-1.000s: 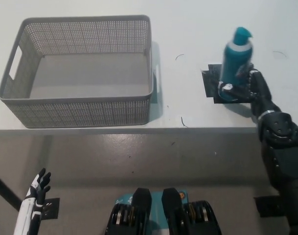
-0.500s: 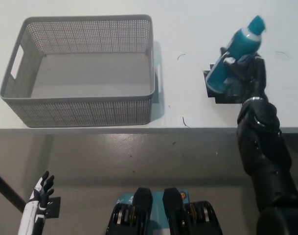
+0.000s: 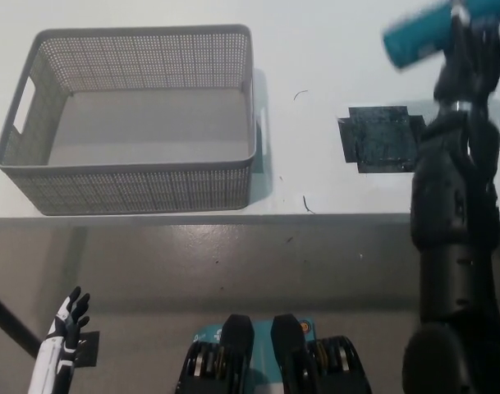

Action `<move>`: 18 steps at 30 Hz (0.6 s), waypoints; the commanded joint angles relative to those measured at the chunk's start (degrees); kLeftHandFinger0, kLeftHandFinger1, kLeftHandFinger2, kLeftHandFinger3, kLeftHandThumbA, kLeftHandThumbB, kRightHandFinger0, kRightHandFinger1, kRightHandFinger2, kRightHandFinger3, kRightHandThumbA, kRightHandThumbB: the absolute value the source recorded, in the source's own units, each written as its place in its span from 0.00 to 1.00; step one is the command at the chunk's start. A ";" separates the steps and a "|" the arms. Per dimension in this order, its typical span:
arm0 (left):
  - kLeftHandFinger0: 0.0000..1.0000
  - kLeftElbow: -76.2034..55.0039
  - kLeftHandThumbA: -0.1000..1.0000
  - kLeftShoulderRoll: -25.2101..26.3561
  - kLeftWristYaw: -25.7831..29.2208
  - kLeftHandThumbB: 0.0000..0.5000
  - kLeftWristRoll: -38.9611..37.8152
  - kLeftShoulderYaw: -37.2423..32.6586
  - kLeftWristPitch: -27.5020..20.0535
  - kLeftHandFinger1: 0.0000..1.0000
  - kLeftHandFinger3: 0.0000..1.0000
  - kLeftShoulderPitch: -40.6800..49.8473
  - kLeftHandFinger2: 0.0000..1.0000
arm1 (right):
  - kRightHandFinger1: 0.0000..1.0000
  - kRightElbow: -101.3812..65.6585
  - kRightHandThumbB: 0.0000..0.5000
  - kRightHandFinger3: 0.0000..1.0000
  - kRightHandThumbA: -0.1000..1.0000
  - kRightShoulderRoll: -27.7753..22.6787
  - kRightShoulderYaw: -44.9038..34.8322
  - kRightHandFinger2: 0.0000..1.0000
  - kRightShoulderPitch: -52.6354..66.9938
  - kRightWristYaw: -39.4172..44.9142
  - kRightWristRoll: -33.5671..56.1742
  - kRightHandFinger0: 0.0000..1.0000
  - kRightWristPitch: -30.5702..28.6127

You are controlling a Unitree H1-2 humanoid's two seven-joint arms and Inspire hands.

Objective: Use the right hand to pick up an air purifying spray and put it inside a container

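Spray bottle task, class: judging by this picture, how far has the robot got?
Done: the teal spray bottle is off the black patch, lying sideways in the black right hand. In hand: carrying it above the table. Left: placing it in the empty grey basket. The white left hand rests low, open.

Teal spray bottle (image 3: 419, 37) tilted sideways aloft, grey mesh basket (image 3: 135, 193) empty

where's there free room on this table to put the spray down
The basket is empty inside. Bare table lies between the basket and the black patch. The right hand holds the spray at the far right; the left hand hangs low.
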 commanded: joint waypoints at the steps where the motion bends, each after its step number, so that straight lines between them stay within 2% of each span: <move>1: 1.00 -1.92 1.00 0.94 -0.02 0.43 -0.10 -0.11 -0.87 1.00 1.00 0.26 1.00 | 0.42 -4.16 0.79 0.43 0.00 0.56 7.43 0.44 -5.40 1.75 -4.41 0.41 0.83; 2: 1.00 -1.98 1.00 1.05 -0.09 0.44 -0.04 -0.12 -0.81 1.00 1.00 0.36 1.00 | 0.40 -4.34 0.81 0.42 0.00 0.52 8.88 0.42 -5.35 2.35 -4.87 0.40 1.48; 3: 1.00 -1.84 1.00 1.18 -0.26 0.47 -0.27 -0.13 -0.78 1.00 1.00 0.29 1.00 | 0.44 -4.22 0.85 0.42 0.00 0.25 11.18 0.44 -5.34 2.54 -6.36 0.46 2.08; 4: 1.00 -1.74 1.00 1.29 -0.47 0.46 -0.28 -0.28 -0.80 1.00 1.00 0.20 1.00 | 0.44 -4.03 0.89 0.41 0.00 0.49 12.29 0.42 -5.57 2.45 -6.54 0.46 2.09; 6: 1.00 -1.63 1.00 1.41 -0.44 0.47 0.11 -0.35 -0.77 1.00 1.00 0.09 1.00 | 0.41 -3.85 0.89 0.39 0.00 0.81 13.59 0.41 -6.09 1.92 -6.37 0.41 2.65; 7: 1.00 -1.53 1.00 1.46 -0.31 0.46 0.20 -0.29 -0.98 1.00 1.00 -0.01 1.00 | 0.40 -2.92 0.83 0.39 0.00 0.90 15.58 0.41 -6.61 3.04 -7.51 0.39 1.58; 8: 1.00 -1.51 1.00 1.52 -0.28 0.46 0.09 -0.22 -1.05 1.00 1.00 -0.09 1.00 | 0.39 -2.20 0.83 0.39 0.00 0.94 17.14 0.41 -7.01 3.54 -8.49 0.38 0.73; 9: 1.00 -1.39 1.00 1.53 -0.25 0.48 0.05 -0.21 -1.11 1.00 1.00 -0.15 1.00 | 0.40 -1.32 0.86 0.39 0.00 1.38 18.35 0.40 -7.57 3.22 -9.04 0.39 1.04; 12: 1.00 -1.86 1.00 1.60 -0.38 0.47 -0.41 -0.13 -0.42 1.00 1.00 -0.14 1.00 | 0.41 1.21 0.84 0.40 0.00 3.07 21.05 0.42 -9.53 3.80 -9.08 0.42 1.87; 16: 1.00 -1.52 1.00 1.25 -0.10 0.53 -0.27 -0.25 -0.50 1.00 1.00 0.07 1.00 | 0.41 6.88 0.87 0.39 0.00 5.83 23.73 0.41 -12.04 3.85 -10.04 0.44 1.92; 18: 1.00 -1.34 1.00 1.03 0.00 0.52 -0.20 -0.35 -0.82 1.00 1.00 0.33 1.00 | 0.41 8.87 0.87 0.39 0.00 6.58 24.35 0.41 -12.56 4.28 -9.95 0.46 1.43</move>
